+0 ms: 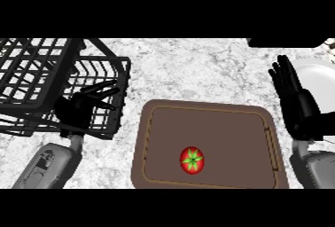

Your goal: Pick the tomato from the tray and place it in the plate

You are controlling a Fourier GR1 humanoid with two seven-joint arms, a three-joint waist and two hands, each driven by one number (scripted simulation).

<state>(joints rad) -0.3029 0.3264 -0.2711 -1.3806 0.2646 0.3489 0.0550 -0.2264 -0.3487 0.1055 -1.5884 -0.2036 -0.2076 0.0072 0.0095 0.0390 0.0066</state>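
One tomato [192, 160] lies on one brown tray [209, 116] at 6 o'clock. One white plate [321, 76] sits at 3 o'clock, one black wire rack [39, 66] at 10 o'clock. Two black hands show.

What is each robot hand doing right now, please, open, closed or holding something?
Left robot hand: open, fingers spread, holding nothing, in front of the wire rack.
Right robot hand: open, fingers straight, holding nothing, beside the plate.
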